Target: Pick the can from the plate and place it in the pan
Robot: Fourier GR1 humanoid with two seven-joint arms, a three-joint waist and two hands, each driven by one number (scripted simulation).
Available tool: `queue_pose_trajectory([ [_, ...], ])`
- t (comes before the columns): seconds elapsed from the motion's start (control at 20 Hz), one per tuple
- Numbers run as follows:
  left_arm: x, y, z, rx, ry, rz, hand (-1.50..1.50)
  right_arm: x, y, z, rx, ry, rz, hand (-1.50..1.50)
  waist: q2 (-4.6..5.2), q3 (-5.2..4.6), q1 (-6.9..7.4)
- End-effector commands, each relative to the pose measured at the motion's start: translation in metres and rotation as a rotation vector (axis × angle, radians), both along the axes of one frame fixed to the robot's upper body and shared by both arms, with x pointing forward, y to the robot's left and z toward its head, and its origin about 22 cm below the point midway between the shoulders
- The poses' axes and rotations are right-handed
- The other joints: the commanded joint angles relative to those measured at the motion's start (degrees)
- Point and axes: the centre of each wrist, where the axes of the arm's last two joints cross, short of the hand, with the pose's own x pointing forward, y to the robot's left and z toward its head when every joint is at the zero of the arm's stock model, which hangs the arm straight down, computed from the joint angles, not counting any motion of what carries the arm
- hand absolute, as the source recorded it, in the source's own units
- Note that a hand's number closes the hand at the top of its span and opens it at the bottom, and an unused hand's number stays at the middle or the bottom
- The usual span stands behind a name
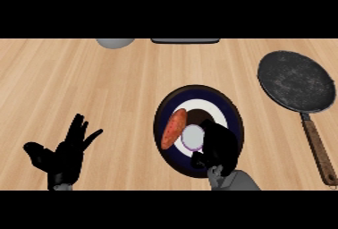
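A dark plate point(165, 112) with a white centre lies in the middle of the counter. On it rest an orange-red sweet potato and the can, upright, with a pale end ringed in purple. My right hand point(220, 145) hovers over the plate's right half, right against the can's pale end. Its fingers stretch up past the can, its thumb sticks out low on the left, and the can's pale end sits between them. The black pan point(296, 80) sits at the right with nothing in it, its brown handle point(318, 150) pointing toward me. My left hand point(63, 154) rests open at the lower left, fingers up.
A grey rounded object point(116, 42) and a dark flat object point(185, 40) sit at the counter's far edge. Bare wood separates the plate from the pan.
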Motion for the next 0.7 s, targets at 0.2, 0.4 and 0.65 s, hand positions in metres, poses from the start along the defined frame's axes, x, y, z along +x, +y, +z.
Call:
queue_pose_trajectory([
  [0.2,0.003,-0.01,-0.003,-0.013,0.063,-0.003,0.0,0.015,-0.001,-0.013,-0.055,0.039,0.068,1.5,0.52,-0.37,-0.02],
  [0.4,-0.006,-0.011,-0.008,-0.013,0.062,-0.019,0.0,0.042,0.011,-0.003,-0.071,0.082,0.339,1.5,0.75,-0.35,1.19],
  [0.65,0.017,-0.005,-0.001,0.007,0.065,-0.005,0.0,0.069,0.012,-0.003,-0.094,0.053,0.368,1.5,0.56,-0.37,0.12],
])
